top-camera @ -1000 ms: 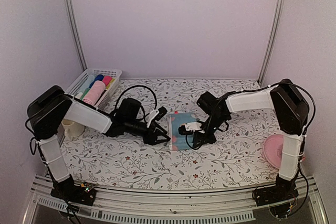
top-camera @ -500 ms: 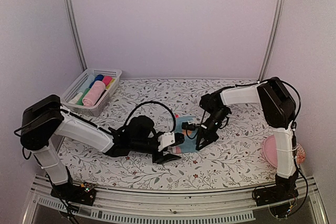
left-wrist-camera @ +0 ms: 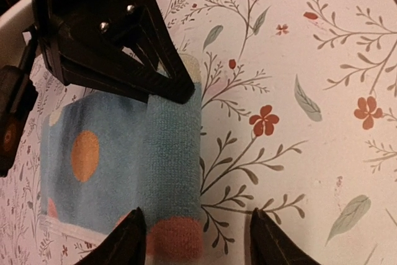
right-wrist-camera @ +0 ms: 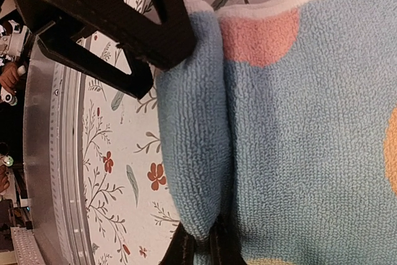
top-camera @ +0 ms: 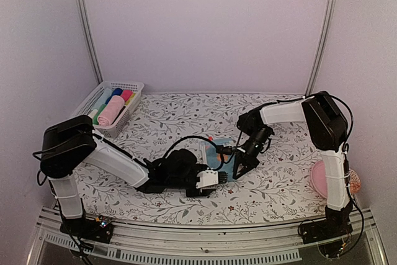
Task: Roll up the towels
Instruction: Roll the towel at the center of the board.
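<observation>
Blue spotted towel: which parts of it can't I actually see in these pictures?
Top view: the blue towel is small, its near end covered by the left tool and right tool.
Left wrist view: its far edge sits under the right tool; the near corner is cut off.
Right wrist view: it runs off the right edge; full size unknown.

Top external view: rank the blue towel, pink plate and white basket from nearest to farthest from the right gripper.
1. blue towel, at the right gripper, table centre.
2. pink plate, right edge.
3. white basket, far left.
</observation>
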Motion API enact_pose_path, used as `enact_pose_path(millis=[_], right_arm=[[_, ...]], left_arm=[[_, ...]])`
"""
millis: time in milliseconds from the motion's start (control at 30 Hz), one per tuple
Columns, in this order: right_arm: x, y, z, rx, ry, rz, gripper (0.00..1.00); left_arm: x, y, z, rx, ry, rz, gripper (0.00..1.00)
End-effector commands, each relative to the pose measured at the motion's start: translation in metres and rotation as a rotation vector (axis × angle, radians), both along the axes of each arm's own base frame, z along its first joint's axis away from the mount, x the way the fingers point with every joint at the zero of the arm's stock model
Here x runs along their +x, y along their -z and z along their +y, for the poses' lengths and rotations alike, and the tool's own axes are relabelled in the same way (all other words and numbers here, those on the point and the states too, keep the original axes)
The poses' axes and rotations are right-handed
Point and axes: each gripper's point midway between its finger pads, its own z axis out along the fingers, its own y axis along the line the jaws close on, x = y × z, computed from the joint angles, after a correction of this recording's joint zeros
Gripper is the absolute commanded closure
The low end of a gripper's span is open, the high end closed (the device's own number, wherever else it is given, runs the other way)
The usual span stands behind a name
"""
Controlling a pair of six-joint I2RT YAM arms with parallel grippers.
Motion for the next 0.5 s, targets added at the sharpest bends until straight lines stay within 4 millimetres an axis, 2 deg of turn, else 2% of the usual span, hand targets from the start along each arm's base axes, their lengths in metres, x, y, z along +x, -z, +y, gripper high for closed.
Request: enact_pose_path(millis=[0,167,333,367,467], right_arm=[[-0.003,0.01,-0.006,-0.045,0.001,0.03,0.94],[-0.004,0.01,-0.006,-0.046,-0.001,0.034,0.94],[-0.004,0.01,-0.007,-0.045,-0.006,0.032,0.94],[-0.003,0.009,-0.007,-0.045,-0.007,0.03,0.93],[-0.002,0.008,-0.007,-0.041,-0.007,0.022,0.91]], left_arm=[[0.005,0.0,-0.005,0.023,-0.007,-0.04,0.44],[0.004,0.016,-0.002,0.082,-0.02,-0.007,0.54],[0.008,0.022,0.0,0.116,-0.042,0.001,0.7],[0.008,0.033,0.002,0.143,-0.046,0.007,0.74],[0.013,0.041,0.005,0.176,-0.076,0.005,0.81]])
